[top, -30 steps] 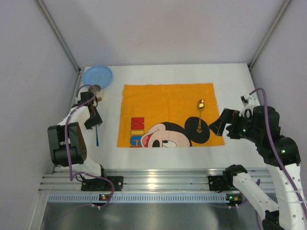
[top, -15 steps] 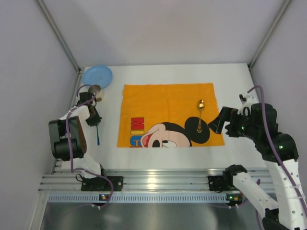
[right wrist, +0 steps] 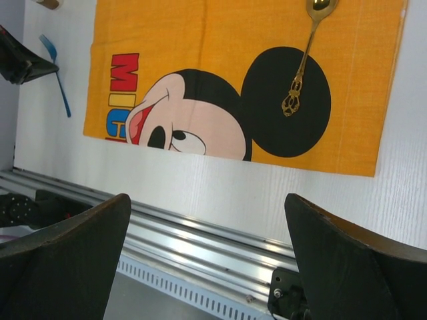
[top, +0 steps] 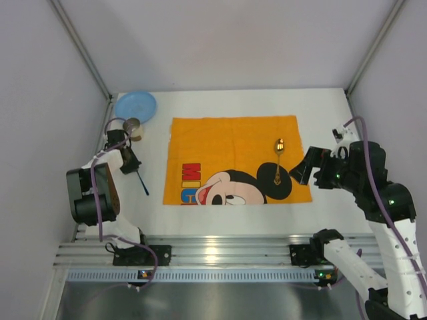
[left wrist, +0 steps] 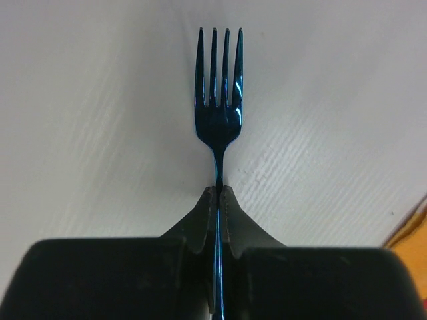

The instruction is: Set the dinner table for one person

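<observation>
A blue fork (left wrist: 219, 100) is pinched by its handle in my shut left gripper (left wrist: 219, 192), tines pointing away over the white dinner table (left wrist: 100, 133). From above, the fork (top: 141, 183) juts out of the left gripper (top: 131, 167) at the table's left side, left of the orange Mickey Mouse cloth (top: 233, 143). A gold spoon (top: 278, 160) lies on the cloth's right part. My right gripper (right wrist: 207, 207) hangs wide open and holds nothing, above the table's right side, right of the cloth (right wrist: 220, 40) and near the spoon (right wrist: 303, 57).
A blue plate (top: 135, 105) sits at the back left corner, with a small metal cup (top: 133, 125) just in front of it, close to the left arm. A ribbed aluminium rail (top: 213, 250) runs along the near edge. Grey walls close in both sides.
The left gripper has shut on the fork's handle, and the fork has swung from straight to slanting towards the cloth. The right arm has barely moved.
</observation>
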Controlling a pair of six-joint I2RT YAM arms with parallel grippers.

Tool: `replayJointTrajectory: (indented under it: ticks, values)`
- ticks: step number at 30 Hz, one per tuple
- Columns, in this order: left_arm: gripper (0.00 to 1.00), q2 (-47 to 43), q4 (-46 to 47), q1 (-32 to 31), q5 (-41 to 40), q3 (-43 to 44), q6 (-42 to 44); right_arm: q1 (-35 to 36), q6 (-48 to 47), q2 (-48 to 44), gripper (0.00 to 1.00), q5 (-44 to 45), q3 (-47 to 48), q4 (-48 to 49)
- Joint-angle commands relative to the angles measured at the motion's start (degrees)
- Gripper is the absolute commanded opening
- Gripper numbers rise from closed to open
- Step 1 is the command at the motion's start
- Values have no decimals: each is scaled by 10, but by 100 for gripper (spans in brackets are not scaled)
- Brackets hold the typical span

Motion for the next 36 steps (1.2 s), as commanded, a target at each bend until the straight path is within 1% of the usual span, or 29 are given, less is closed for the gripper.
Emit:
replayJointTrajectory:
  ticks: [1,2,5,8,9,11,12,14,15,16,18,19,21,22,25,34,35,36]
  values:
    - [0,-41,-40,-3,70,-23,0,6,-5,-14,100,-1,18,8]
    - [0,-70,-48,-6,79,-20,6,6,-4,-21,100,-2,14,8]
    - [0,-109,-75,-29,94,3,35,7,2,-38,100,-5,0,8]
    - [0,-124,-94,-86,85,40,55,6,15,-58,100,-11,-7,4]
    - [0,-123,-98,-123,67,59,59,7,17,-61,100,-12,-6,1]
    - [0,-110,-100,-166,54,80,58,6,18,-72,100,-4,3,-14]
    - [0,-102,-99,-201,47,99,50,6,19,-76,100,-1,6,-19]
    - [0,-60,-99,-225,45,122,39,6,18,-88,100,8,11,-35]
    - [0,-45,-96,-249,43,146,33,6,20,-92,100,9,14,-41]
    - [0,-11,-97,-260,37,158,30,6,20,-99,100,15,16,-50]
    - [0,25,-104,-288,36,203,26,7,21,-103,100,20,26,-62]
    - [0,56,-107,-295,17,217,26,7,20,-105,100,24,29,-72]
    - [0,84,-111,-311,5,248,22,6,21,-111,100,29,37,-81]
    - [0,106,-115,-312,2,257,18,6,21,-113,100,32,39,-88]
    - [0,136,-120,-312,-6,273,-4,7,24,-116,100,38,45,-97]
    - [0,151,-95,-318,-14,235,-37,7,31,-111,100,44,38,-95]
    - [2,152,-95,-318,-16,235,-40,7,31,-109,100,43,34,-93]
    - [6,152,-105,-318,-21,241,-47,7,31,-106,100,41,31,-87]
